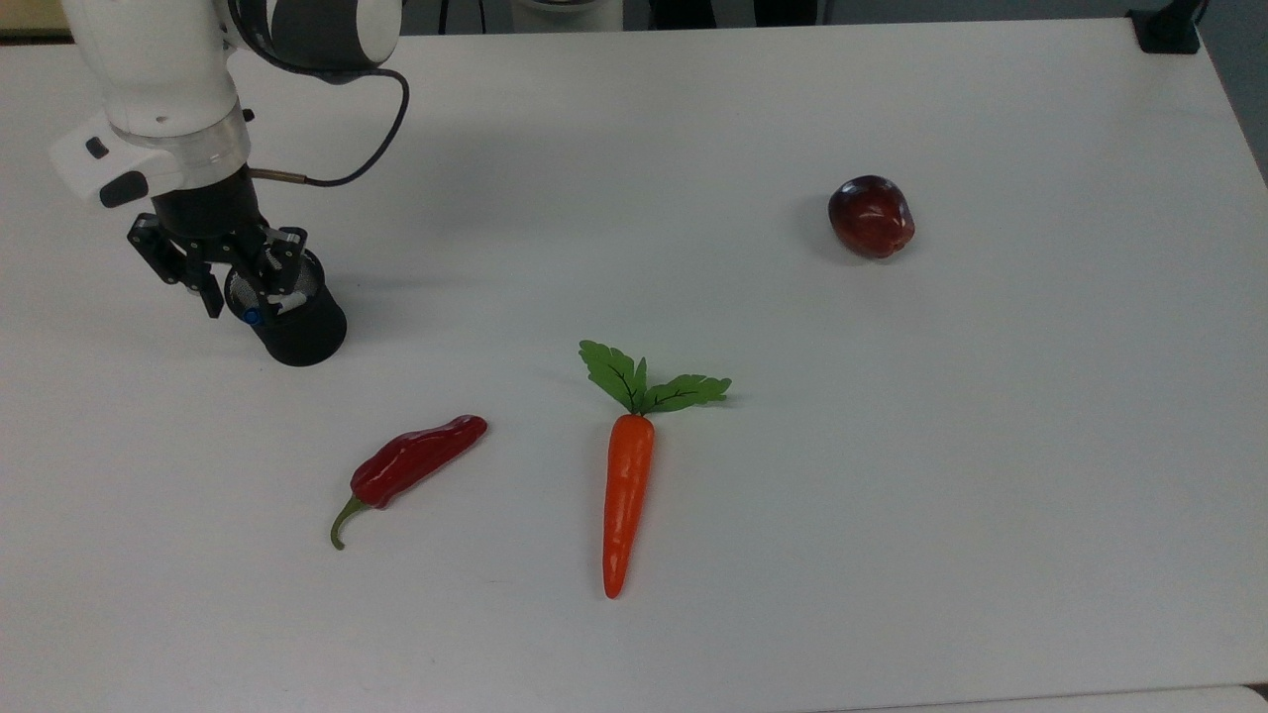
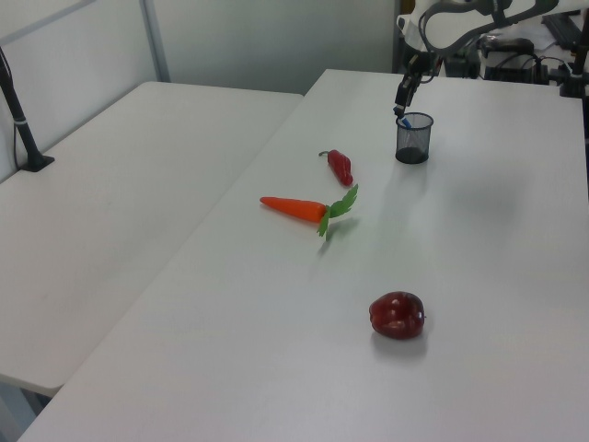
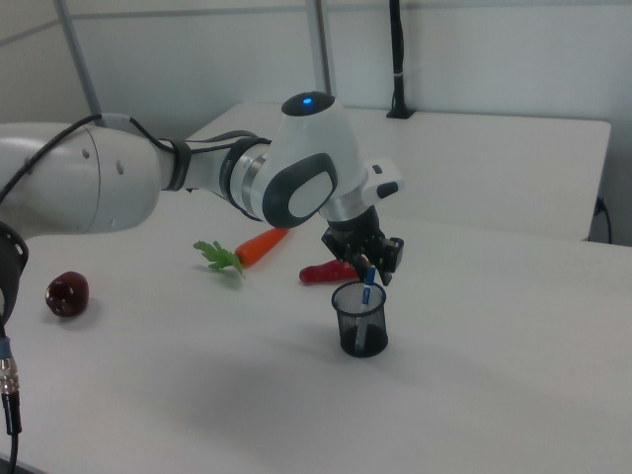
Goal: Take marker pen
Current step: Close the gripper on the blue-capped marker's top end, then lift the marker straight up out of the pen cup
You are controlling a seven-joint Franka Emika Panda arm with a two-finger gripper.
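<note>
The marker pen (image 3: 368,284) stands tilted in a black mesh cup (image 1: 293,329) near the bench (image 1: 892,446) corner at the top view's upper left, its blue cap poking above the rim. The tool (image 1: 241,293) sits at the cup's mouth with its fingers around the pen's top; whether they clamp it, I cannot tell.

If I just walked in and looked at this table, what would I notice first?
Probably the big white robot arm reaching down with its black two-finger gripper over the black mesh pen cup, where a slim white marker pen with a blue cap sticks up. Next, the bright orange carrot with green leaves in the middle of the white table, with the shiny red chili pepper on the top view's left of it.
</note>
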